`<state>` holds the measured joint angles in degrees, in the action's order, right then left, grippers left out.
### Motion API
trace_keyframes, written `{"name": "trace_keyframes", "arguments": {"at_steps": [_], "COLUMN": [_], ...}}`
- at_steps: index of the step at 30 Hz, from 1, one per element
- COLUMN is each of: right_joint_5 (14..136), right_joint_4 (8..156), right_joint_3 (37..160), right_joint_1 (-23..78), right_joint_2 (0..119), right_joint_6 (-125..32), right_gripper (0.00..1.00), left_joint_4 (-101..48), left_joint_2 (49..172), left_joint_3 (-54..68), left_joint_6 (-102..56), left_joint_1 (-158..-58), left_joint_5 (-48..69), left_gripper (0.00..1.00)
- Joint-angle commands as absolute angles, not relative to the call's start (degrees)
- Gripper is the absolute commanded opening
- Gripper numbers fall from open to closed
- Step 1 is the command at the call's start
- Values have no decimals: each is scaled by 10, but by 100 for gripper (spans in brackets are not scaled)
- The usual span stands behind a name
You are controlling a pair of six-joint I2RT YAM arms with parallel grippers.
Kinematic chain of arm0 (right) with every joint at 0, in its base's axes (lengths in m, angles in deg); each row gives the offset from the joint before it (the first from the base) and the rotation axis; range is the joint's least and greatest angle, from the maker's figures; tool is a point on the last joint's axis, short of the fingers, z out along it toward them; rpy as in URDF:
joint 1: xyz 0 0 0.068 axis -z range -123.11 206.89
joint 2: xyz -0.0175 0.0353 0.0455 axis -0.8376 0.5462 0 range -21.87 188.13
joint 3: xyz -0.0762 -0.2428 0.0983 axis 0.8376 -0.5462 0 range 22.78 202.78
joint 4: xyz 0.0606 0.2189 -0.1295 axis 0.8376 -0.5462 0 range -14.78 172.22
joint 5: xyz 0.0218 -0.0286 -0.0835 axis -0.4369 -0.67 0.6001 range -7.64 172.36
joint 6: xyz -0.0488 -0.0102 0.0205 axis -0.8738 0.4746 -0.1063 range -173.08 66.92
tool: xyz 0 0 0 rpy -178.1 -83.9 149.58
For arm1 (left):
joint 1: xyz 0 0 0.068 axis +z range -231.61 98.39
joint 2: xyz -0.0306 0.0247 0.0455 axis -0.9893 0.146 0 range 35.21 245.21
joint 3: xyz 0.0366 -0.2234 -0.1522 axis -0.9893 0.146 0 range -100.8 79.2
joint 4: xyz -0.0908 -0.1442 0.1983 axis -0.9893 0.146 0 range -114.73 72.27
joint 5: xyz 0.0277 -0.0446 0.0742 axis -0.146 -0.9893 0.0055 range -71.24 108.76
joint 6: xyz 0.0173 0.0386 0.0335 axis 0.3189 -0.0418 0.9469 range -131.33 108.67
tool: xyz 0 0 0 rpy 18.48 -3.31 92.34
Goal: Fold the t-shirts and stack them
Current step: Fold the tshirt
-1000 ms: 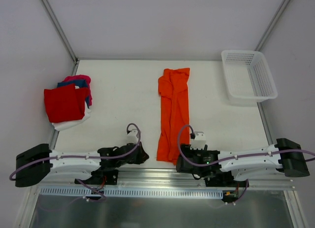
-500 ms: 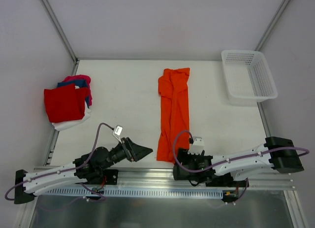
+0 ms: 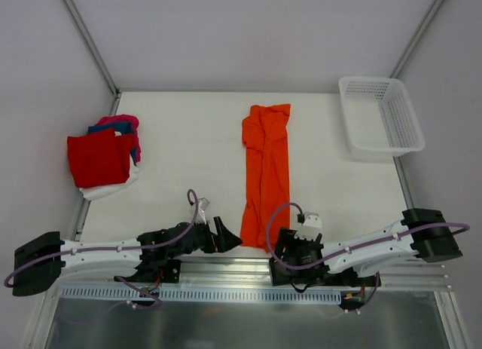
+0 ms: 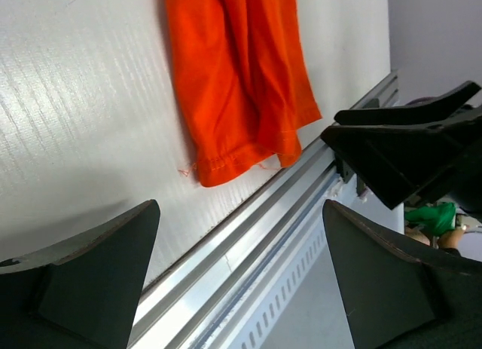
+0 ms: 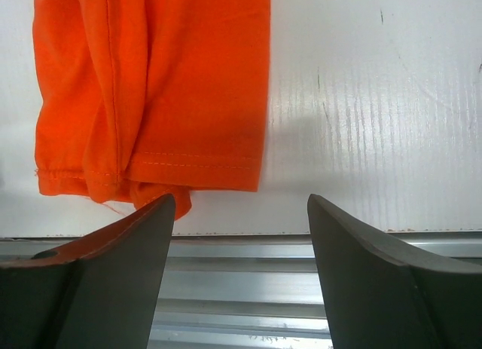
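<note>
White table: left gripper and right gripper are gaping wide, empty, flanking one folded bright orange cloth t-shirt.

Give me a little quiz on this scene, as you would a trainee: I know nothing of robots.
1. True or false: the white plastic mesh basket at the far right is empty.
2. Which colour tops the pile of cloth t-shirts at the left? A blue, B red, C white.
3. Fill in: the left gripper and right gripper, both by the near end of the long bright orange cloth t-shirt, have jaws standing ____.
Key: 1 true; 2 B; 3 open.
</note>
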<state>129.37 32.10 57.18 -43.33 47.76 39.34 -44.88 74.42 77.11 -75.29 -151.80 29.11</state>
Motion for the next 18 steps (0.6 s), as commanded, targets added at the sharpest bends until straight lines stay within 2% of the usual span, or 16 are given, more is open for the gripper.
{"name": "trace_keyframes", "arguments": {"at_steps": [1, 10, 18], "right_joint_5": [1317, 1327, 1345], "right_joint_4": [295, 316, 365], "right_joint_3": [570, 540, 506], "right_joint_1": [-438, -444, -444], "right_joint_2": [473, 476, 489], "right_joint_6": [437, 467, 490], "right_gripper": [75, 75, 75], "left_joint_4": [-561, -789, -871], "left_joint_2": [814, 1051, 1146], "left_joint_3": [858, 843, 833], "left_joint_6": [-751, -756, -771], "left_joint_1": [-1523, -1523, -1522], "left_joint_5": [269, 226, 215], "left_gripper": [91, 90, 87]}}
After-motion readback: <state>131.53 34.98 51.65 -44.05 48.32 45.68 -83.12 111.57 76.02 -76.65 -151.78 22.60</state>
